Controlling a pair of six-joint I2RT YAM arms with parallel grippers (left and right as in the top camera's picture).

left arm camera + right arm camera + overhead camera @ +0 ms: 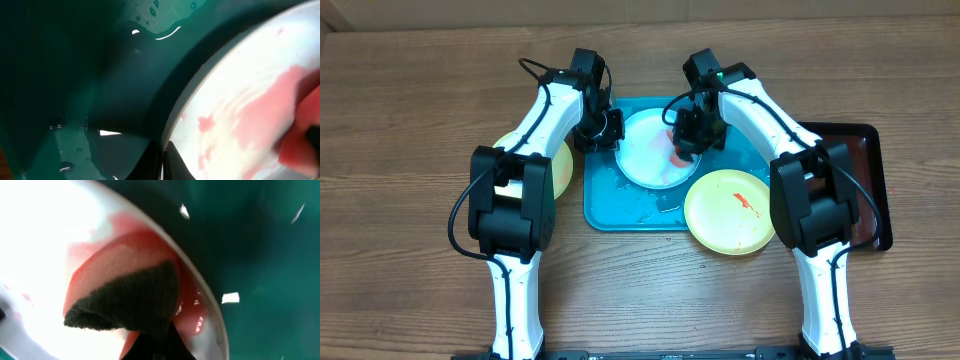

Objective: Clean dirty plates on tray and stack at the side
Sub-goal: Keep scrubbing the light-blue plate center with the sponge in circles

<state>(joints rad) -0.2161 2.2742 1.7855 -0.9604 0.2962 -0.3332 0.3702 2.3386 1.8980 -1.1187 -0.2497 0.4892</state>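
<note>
A light blue-white plate (pixel 645 155) lies on the teal tray (pixel 620 207), with red smears across it (pixel 240 100). My left gripper (pixel 603 133) is shut on the plate's left rim (pixel 164 162). My right gripper (pixel 688 140) is shut on a red sponge (pixel 130 300) with a dark scouring face. It presses the sponge on the plate's right side (pixel 40 240), where red liquid pools by the rim. A pale yellow plate (pixel 728 210) with a red streak lies at the tray's front right corner. Another yellow plate (pixel 558 168) lies left of the tray, partly under my left arm.
A dark brown-red tray (pixel 868 180) sits at the right, partly under my right arm. Droplets and small bits lie on the teal tray's wet floor (pixel 70 150). Wooden table surrounds everything.
</note>
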